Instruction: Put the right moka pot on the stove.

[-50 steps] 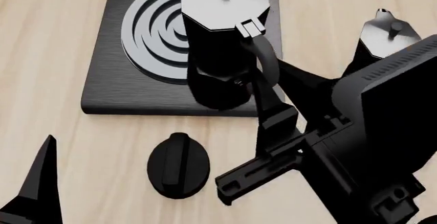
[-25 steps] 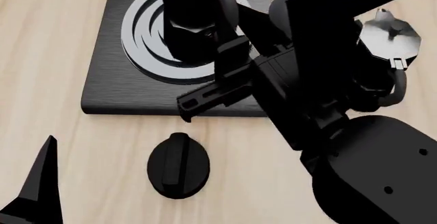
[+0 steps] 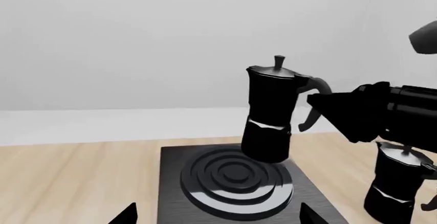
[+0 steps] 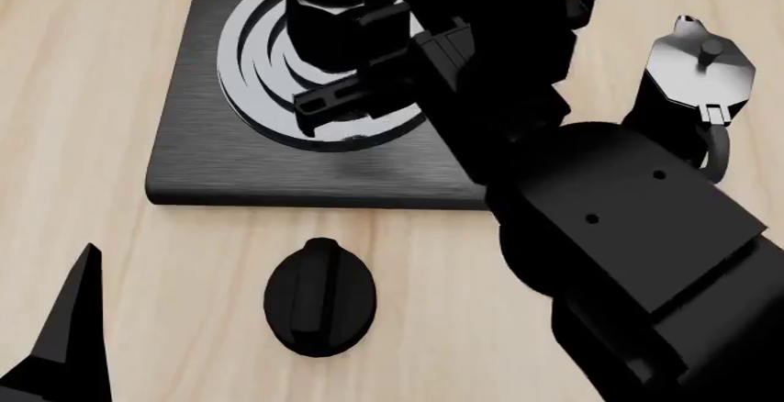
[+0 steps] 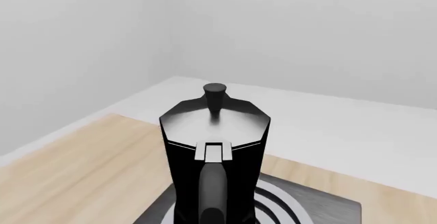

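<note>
My right gripper (image 3: 318,106) is shut on the curved handle of the right moka pot (image 3: 269,112), a black faceted pot with a grey lid and knob. It holds the pot a little tilted over the stove's (image 4: 196,150) silver burner rings (image 4: 252,62). I cannot tell whether the base touches them. In the head view the picture's upper edge cuts off the top of the pot (image 4: 329,26). The right wrist view looks down the handle at the lid (image 5: 215,121). My left gripper (image 3: 217,220) is open and empty, near the stove's front.
A second identical moka pot (image 4: 692,62) stands on the wooden table to the right of the stove, also in the left wrist view (image 3: 397,188). A black oval knob (image 4: 321,296) lies in front of the stove. One left finger (image 4: 72,329) shows at the near left.
My right arm has carried the pot from the stove's front right part farther back and left, over the burner rings. The left gripper and the second pot have not moved.
</note>
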Robot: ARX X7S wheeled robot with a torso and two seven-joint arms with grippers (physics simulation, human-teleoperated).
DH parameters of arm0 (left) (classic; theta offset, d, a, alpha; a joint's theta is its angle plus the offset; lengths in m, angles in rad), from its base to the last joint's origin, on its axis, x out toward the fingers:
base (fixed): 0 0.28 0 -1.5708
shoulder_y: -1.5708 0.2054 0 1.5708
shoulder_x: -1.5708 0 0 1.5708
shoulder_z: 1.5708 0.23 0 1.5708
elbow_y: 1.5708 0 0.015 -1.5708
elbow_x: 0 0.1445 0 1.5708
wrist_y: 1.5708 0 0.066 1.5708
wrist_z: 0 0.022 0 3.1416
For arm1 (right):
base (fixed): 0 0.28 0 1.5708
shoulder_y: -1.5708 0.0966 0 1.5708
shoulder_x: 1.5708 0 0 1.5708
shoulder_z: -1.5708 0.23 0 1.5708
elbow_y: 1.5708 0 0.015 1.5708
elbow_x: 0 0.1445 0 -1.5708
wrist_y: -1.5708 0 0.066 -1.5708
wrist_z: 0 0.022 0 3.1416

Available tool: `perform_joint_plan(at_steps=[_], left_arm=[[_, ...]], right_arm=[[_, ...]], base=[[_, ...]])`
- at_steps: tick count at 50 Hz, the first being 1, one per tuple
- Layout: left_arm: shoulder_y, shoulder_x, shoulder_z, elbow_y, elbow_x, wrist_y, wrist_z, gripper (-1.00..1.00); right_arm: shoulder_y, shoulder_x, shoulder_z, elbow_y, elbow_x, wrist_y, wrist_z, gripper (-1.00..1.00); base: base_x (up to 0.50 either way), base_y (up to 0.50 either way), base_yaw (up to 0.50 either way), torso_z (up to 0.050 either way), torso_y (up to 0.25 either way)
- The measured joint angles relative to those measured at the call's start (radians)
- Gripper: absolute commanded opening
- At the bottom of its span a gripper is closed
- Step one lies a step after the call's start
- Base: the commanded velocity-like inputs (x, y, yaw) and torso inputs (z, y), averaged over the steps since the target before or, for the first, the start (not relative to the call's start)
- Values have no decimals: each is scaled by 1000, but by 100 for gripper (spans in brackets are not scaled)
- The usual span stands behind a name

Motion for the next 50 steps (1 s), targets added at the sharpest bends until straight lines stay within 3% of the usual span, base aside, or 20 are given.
perform_joint_plan(at_steps=[50], left_arm=[[2,-15,17,5,16,33,-1,100]], right_arm=[[35,-213,-140,546,-271,-366,-137,-100]], base=[[0,0,0,0,1]])
